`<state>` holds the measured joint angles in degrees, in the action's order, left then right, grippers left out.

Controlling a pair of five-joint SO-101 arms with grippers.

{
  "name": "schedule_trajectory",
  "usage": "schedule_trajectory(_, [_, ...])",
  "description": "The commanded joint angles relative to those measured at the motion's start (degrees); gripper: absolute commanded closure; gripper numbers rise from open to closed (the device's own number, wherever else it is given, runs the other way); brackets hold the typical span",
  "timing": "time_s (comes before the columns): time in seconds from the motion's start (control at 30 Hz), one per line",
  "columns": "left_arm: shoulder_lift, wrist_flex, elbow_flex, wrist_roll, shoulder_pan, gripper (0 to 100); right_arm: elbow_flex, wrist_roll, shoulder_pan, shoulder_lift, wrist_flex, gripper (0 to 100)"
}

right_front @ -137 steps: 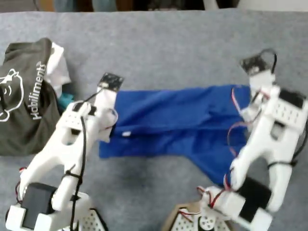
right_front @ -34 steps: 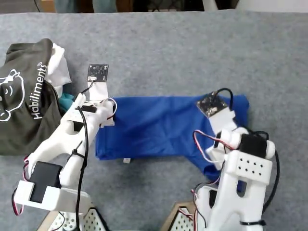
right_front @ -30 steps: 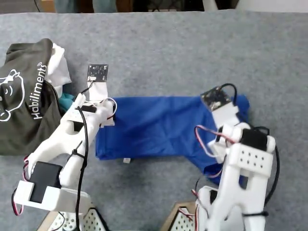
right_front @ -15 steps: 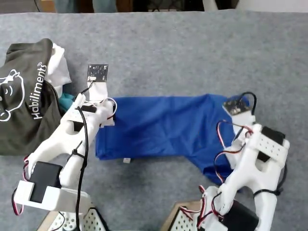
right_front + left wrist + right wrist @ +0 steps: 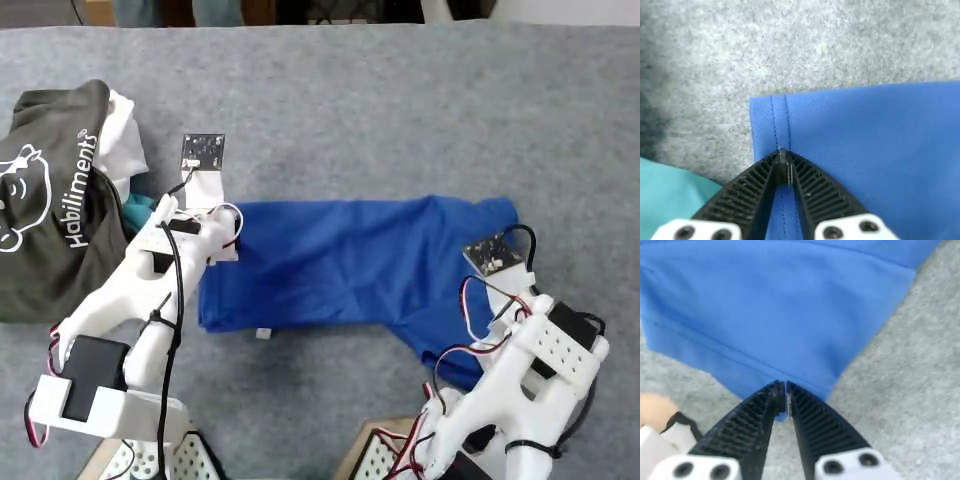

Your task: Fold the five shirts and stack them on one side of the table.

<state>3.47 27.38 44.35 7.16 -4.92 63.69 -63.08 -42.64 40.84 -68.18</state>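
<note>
A blue shirt [image 5: 340, 265] lies flat across the middle of the grey table, with one sleeve trailing toward the near right. My left gripper [image 5: 225, 232] sits at the shirt's left end. In the left wrist view it [image 5: 782, 159] is shut on the stitched hem of the blue shirt [image 5: 880, 140], close to a corner. My right gripper [image 5: 500, 300] is over the trailing sleeve. In the right wrist view it [image 5: 785, 392] is shut on the sleeve's hem edge of the blue shirt [image 5: 765, 305].
A heap of other shirts lies at the left edge: a dark olive one with white print [image 5: 50, 200], a white one [image 5: 120, 135] and a teal one [image 5: 135, 210], the teal cloth [image 5: 670, 190] close beside my left gripper. Bare grey table [image 5: 400, 110] stretches behind the blue shirt.
The right arm has swung from the shirt's far right corner back toward the near right, onto the sleeve. The left arm and the shirt's left end have shifted a little.
</note>
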Motion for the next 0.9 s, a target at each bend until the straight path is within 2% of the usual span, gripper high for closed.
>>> schedule_trajectory(0.0, [0.35, -0.35, -1.10, 0.53, 0.31, 97, -8.13, 2.37, -0.70, 1.10, -2.11, 98.5])
schedule_trajectory(0.13, [0.35, -0.35, -1.10, 0.53, 0.31, 97, -7.60, 2.73, 1.23, 1.01, -2.64, 98.5])
schedule_trajectory(0.33, [0.44, -0.35, -0.75, 0.53, 0.31, 97, 5.49, 2.73, 1.58, -0.84, 7.65, 98.5])
schedule_trajectory(0.43, [0.44, -0.35, -0.75, 0.53, 0.31, 97, 8.31, 2.55, 1.49, -1.27, 7.74, 98.5])
schedule_trajectory(0.7, [0.44, -0.35, -0.75, 0.53, 0.31, 97, 3.47, 0.35, 1.32, 3.82, -4.40, 98.5])
schedule_trajectory(0.87, [0.53, -0.35, -1.01, 0.44, 0.31, 97, -10.59, 0.35, 1.49, 7.60, -10.73, 98.5])
